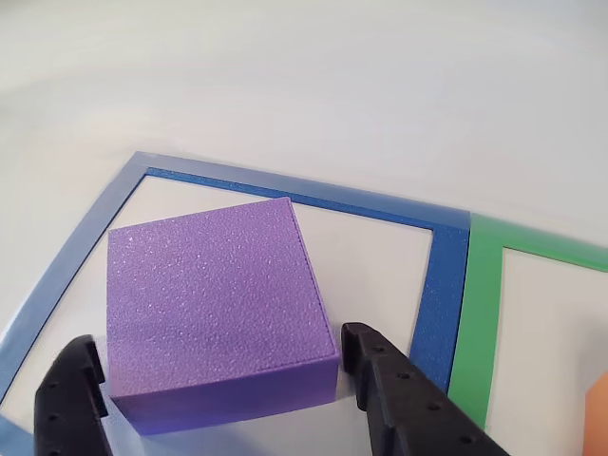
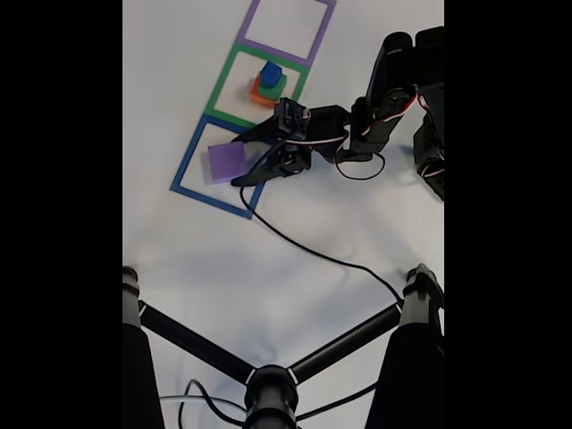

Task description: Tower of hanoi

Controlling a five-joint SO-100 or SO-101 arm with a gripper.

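The purple slab point(image 1: 209, 294) point(image 2: 227, 161) lies flat inside the blue tape square point(image 1: 285, 190) point(image 2: 183, 174). My gripper point(image 1: 218, 340) point(image 2: 243, 161) is open and straddles it, one black finger point(image 1: 71, 389) at its left side and the other finger point(image 1: 389, 380) close to its right edge. In the fixed view the orange block point(image 2: 258, 96), the green block point(image 2: 273, 87) and the small blue cube point(image 2: 271, 71) stand stacked inside the green tape square point(image 2: 223, 89). An orange corner point(image 1: 598, 418) shows at the right edge of the other view.
A purple tape square point(image 2: 273, 51) lies beyond the green one. The arm point(image 2: 384, 98) reaches in from the right, and its black cable point(image 2: 313, 250) trails across the white table. Black tripod legs point(image 2: 197, 344) cross the near part of the fixed view.
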